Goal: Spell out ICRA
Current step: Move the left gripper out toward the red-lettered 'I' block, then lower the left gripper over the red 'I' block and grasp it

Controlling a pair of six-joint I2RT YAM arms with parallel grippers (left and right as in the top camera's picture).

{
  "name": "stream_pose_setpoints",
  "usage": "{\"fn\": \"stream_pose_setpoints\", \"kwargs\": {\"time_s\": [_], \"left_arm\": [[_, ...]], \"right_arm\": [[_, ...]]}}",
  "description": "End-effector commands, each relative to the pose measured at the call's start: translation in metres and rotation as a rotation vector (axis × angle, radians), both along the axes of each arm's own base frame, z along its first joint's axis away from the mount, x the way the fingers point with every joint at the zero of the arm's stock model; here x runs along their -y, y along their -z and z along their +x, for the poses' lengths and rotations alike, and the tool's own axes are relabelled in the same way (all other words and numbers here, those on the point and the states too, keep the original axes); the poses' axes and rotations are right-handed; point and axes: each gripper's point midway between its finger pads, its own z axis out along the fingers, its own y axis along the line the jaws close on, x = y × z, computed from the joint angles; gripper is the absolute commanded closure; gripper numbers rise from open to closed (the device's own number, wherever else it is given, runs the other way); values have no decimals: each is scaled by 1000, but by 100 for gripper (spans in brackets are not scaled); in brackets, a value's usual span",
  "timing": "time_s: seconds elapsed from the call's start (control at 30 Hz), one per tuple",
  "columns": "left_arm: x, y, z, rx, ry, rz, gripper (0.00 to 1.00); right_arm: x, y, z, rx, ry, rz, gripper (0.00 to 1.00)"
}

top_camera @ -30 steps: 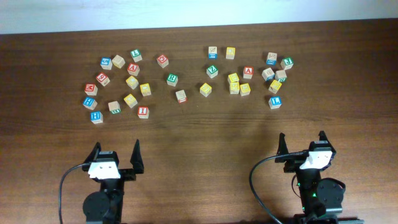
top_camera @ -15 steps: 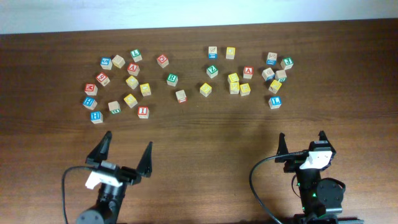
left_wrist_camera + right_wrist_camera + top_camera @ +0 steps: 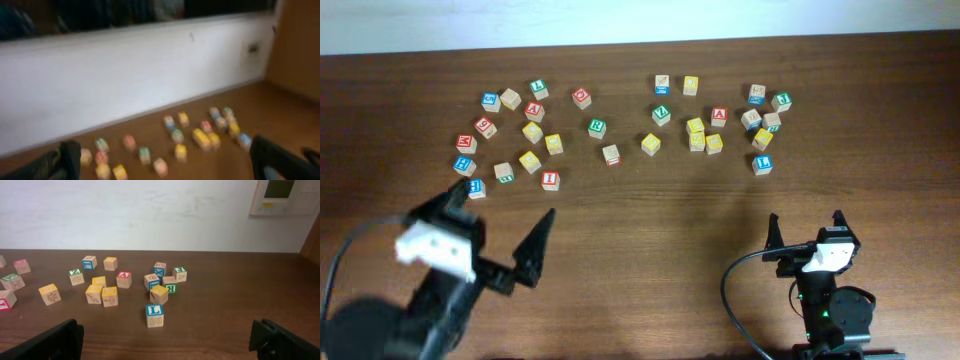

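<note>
- Wooden cubes [image 3: 651, 143] scattered on the tabletop [image 3: 650, 235], nothing spelled yet.
- Left pincer [image 3: 500, 203] gapes empty high up on the same side as the red I cube [image 3: 550, 180], likely its first target.
- Right pincer [image 3: 805, 217], well right of it, open and idle.

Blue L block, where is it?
In the right wrist view, the blue L block sits closest to the camera, just in front of a yellow-topped block; from overhead it is on the right side of the table.

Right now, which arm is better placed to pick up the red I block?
Left, probably. The left gripper, open, hovers high up on the same side as the red I cube; the right gripper, also open, sits far off on the other side.
</note>
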Motion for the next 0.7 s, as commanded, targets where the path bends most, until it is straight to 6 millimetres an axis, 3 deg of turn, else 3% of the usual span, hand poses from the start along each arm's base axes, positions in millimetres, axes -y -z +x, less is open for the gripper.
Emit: {"fn": "stream_pose_setpoints", "kwargs": {"time_s": [0.0,0.1,0.13,0.2,0.23,0.3,0.37,0.5,0.6,0.67], "left_arm": [[15,-9,11,-44,98,18,1],[4,4,35,-204,16,-29,1],[-3,17,43,-307,-30,-22,1],[-13,63,65,-619,-99,16,1],[-12,73,69,-678,-92,17,1],[3,138,92,-970,-14,-12,1],[3,161,103,-1050,-16,-9,1],[-18,203,120,-1164,-138,70,1],[-37,229,125,-1244,-289,112,1],[-38,247,122,-1306,-315,165,1]], "right_arm": [[3,3,0,-4,16,10,2],[3,3,0,-3,16,10,2],[3,3,0,-3,16,10,1],[3,3,0,-4,16,10,1],[3,3,0,-3,16,11,2],[3,3,0,-4,16,10,2],[3,3,0,-3,16,10,2],[3,3,0,-4,16,10,2],[3,3,0,-4,16,10,2],[3,3,0,-4,16,10,2]]}}
